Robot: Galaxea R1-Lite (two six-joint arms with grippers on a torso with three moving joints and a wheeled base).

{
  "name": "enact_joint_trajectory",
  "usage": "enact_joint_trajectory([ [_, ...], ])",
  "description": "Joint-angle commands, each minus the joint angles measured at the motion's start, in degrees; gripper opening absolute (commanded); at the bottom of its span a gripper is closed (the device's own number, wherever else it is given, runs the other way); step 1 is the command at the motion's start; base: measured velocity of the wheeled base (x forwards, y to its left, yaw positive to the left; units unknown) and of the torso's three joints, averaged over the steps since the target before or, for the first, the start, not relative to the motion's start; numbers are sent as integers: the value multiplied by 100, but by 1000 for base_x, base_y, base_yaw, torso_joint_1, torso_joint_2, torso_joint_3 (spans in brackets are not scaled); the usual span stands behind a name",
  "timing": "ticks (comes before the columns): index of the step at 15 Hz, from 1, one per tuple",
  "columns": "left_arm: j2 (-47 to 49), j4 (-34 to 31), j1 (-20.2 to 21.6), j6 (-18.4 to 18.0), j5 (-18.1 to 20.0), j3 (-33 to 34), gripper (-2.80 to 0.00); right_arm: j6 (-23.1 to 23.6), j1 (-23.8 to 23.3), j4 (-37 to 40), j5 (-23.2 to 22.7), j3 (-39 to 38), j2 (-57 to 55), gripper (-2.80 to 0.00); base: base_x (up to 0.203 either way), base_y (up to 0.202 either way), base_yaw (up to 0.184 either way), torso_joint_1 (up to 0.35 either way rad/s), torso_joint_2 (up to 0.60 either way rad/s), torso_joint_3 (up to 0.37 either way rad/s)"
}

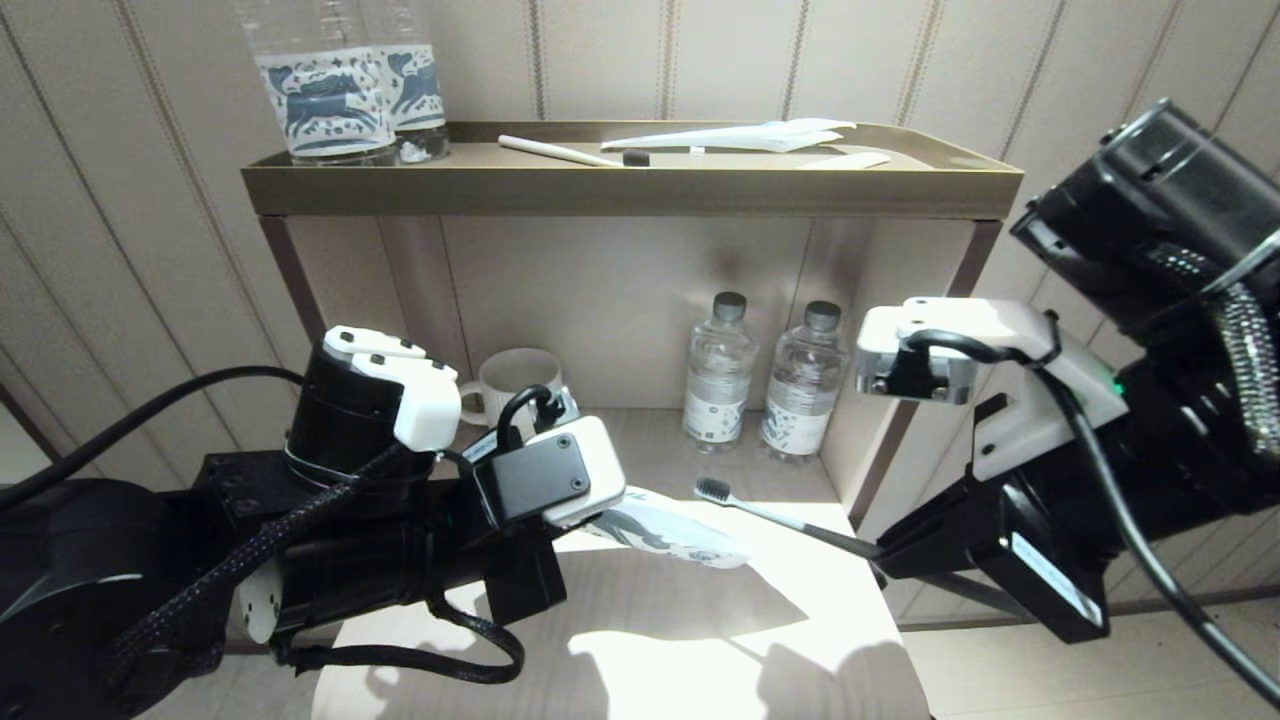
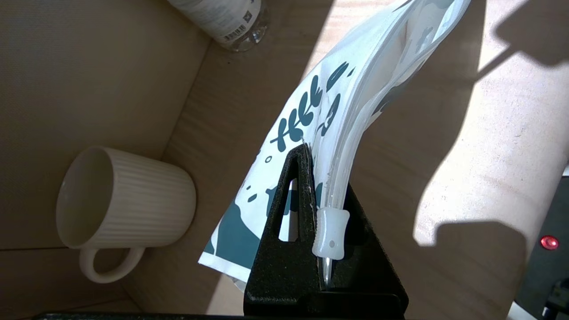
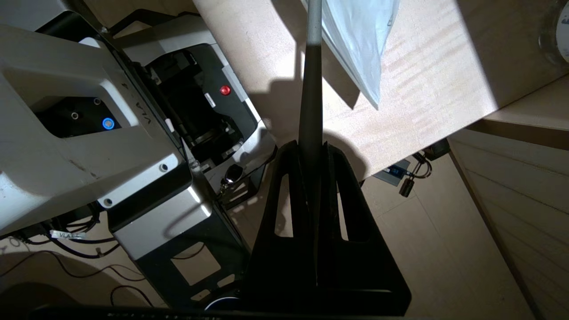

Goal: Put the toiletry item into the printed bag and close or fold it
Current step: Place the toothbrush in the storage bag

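So: one toothbrush (image 1: pixel 760 510), one printed bag (image 1: pixel 670 532), both held above the table (image 1: pixel 700 640).
Left gripper (image 2: pixel 318 209) was clamped on the bag's end; right gripper (image 3: pixel 311 151) gripped the toothbrush handle, bristles beside the bag's free end. Shelf behind: two water bottles (image 1: pixel 765 380), one mug (image 1: pixel 515 380).

Before me stands a pale wooden bench (image 1: pixel 640 640), half in sunlight. At its back, on the same surface, I see a ribbed cream mug (image 1: pixel 515 383) and two small water bottles (image 1: pixel 765 378). The top shelf (image 1: pixel 630 188) carries two larger bottles (image 1: pixel 345 85), a cream-handled toothbrush (image 1: pixel 570 152) and a white wrapper (image 1: pixel 745 135).
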State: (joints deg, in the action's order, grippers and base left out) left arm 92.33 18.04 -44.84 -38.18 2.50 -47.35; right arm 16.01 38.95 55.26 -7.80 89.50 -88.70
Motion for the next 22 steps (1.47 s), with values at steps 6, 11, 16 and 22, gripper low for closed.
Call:
enact_joint_trajectory([
  [6,48,138,-104,-22,-65,-11,-280,-36,104,-7,-125,-153,-209,-280,0,0,0,0,0,0],
  [11,74,138,-104,-22,-92,50,-280,-47,133,0,-109,-38,51,-280,0,0,0,0,0,0],
  [16,83,138,-105,-22,-100,6,-280,-53,340,30,-114,-395,395,-280,0,0,0,0,0,0],
  [22,49,147,-139,-14,-90,41,-280,-98,350,-24,-106,-487,134,-280,0,0,0,0,0,0],
])
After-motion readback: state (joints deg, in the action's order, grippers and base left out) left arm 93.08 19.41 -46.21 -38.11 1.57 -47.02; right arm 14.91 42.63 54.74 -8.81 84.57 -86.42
